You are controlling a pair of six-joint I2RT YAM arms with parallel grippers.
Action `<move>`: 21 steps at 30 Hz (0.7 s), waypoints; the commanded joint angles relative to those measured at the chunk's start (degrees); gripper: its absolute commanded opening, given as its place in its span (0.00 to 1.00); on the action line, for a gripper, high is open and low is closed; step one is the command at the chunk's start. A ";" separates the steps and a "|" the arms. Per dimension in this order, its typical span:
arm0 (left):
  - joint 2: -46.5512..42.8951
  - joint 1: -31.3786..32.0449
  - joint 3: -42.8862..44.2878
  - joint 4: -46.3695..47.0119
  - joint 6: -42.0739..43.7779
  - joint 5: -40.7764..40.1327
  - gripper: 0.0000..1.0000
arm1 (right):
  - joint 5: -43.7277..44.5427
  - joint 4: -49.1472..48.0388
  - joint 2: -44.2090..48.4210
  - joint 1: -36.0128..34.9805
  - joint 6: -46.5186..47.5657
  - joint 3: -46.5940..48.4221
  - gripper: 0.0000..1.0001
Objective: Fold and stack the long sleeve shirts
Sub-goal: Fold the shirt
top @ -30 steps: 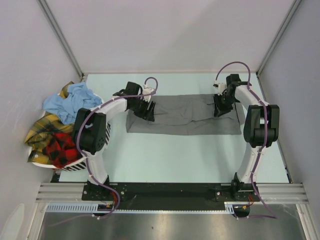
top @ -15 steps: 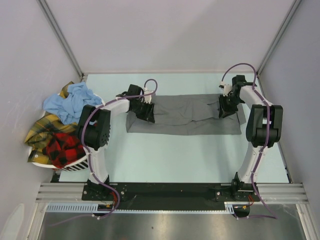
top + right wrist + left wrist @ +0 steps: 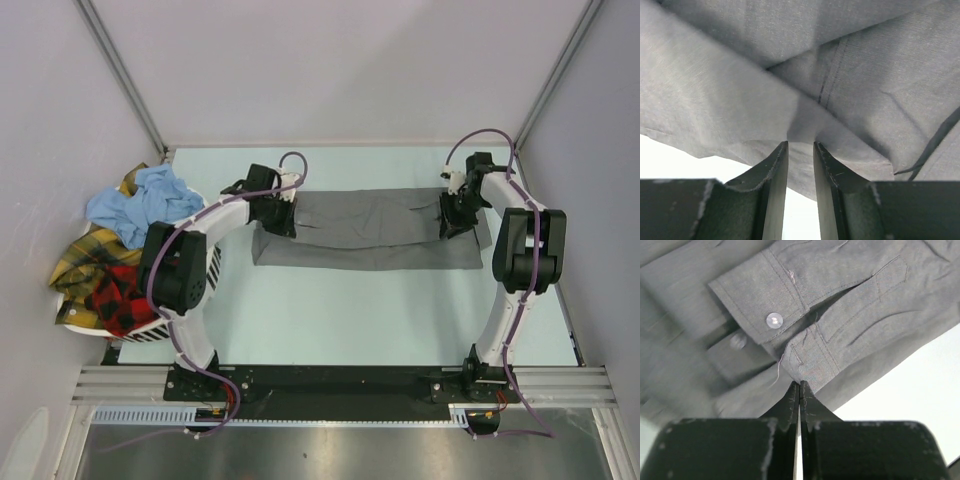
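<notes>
Spare shirts sit nearest, at the left: the red-and-black plaid shirt [image 3: 125,295], the yellow plaid shirt [image 3: 85,255] and the light blue shirt [image 3: 140,205] are heaped in and over the white basket [image 3: 160,331], and neither arm touches them. Beyond a stretch of the pale surface [image 3: 350,310], the grey shirt [image 3: 380,240] lies across the middle as a long flat band running left to right, with a cuff [image 3: 760,305] and its button [image 3: 774,320] on top near the left end.

The left end effector [image 3: 278,213] is at that end, its fingers pressed together with only a small pucker of grey cloth nipped at the very tips. The right end effector [image 3: 453,217] is at the opposite end, on the far part of the band. Its fingers stand a little way apart, with a ridge of fabric beyond the tips and nothing gripped between them.

The step appears to be a left-handed adjustment of the cuff and sleeve on the band. To do it well, the nipped cloth should rise only a little, staying lightly taut so it does not sag or drag the band out of place. The left hold looks shallow, so a slow, even sweep suits it better than a quick tug. The carried cloth should land smoothly on the band, and the fingers should part only once the cloth rests flat.
</notes>
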State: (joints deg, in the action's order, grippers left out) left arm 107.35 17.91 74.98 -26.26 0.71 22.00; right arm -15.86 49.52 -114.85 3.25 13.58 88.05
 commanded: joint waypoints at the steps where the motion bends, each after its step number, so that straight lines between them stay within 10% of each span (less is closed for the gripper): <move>1: -3.38 -1.30 -2.38 -1.60 2.19 -5.39 0.00 | 0.30 1.02 0.94 0.27 -0.58 0.19 0.33; 3: -2.50 -1.56 -2.03 -1.34 2.10 -6.26 0.00 | 0.39 1.28 0.85 0.27 -0.49 0.10 0.33; 7: 0.05 -1.56 0.87 -3.35 3.42 -3.72 0.44 | 0.83 2.33 1.73 0.71 -0.23 0.54 0.33; 11: -4.77 -1.13 -1.23 -3.89 13.04 -2.40 0.60 | 2.49 4.09 4.88 2.03 0.56 -0.33 0.33; 21: -19.90 5.46 -16.87 -8.99 48.50 -4.41 0.57 | 7.68 4.37 8.42 3.96 1.27 -9.21 0.31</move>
State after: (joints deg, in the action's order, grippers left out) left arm 90.45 19.31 62.17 -33.43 32.75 18.90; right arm -11.55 53.47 -107.11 6.81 14.46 81.23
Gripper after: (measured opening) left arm 0.581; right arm 0.314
